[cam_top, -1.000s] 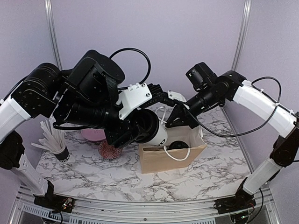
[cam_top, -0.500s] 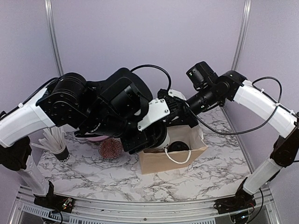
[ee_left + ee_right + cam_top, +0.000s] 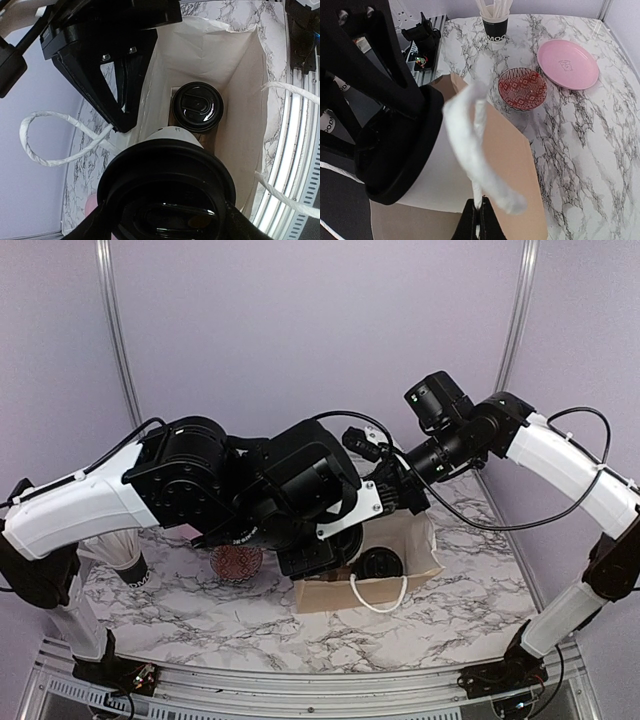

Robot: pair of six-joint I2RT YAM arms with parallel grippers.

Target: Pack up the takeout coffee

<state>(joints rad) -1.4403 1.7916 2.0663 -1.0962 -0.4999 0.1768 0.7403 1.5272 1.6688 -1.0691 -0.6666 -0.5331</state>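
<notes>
My left gripper [image 3: 165, 222] is shut on a takeout coffee [image 3: 172, 135], a white cup with a black lid, one finger on each side of the lid. The cup hangs in the mouth of the brown paper bag [image 3: 210, 45], its base pointing down. Another lidded takeout coffee [image 3: 197, 107] stands at the bottom of the bag, just beyond the held one. My right gripper [image 3: 479, 210] is shut on the bag's white rope handle [image 3: 475, 130] and holds it up at the far side. In the top view the left arm hides the upper left part of the bag [image 3: 330, 592].
A red patterned bowl [image 3: 522, 88] sits left of the bag, a pink plate [image 3: 568, 64] behind it, and a dark cup of white straws [image 3: 496, 25] at the far left. The bag's near handle [image 3: 378, 592] hangs over its front.
The left arm has swung right and down, carrying the cup from just above the bag into its mouth. The right arm has stayed on the handle.
</notes>
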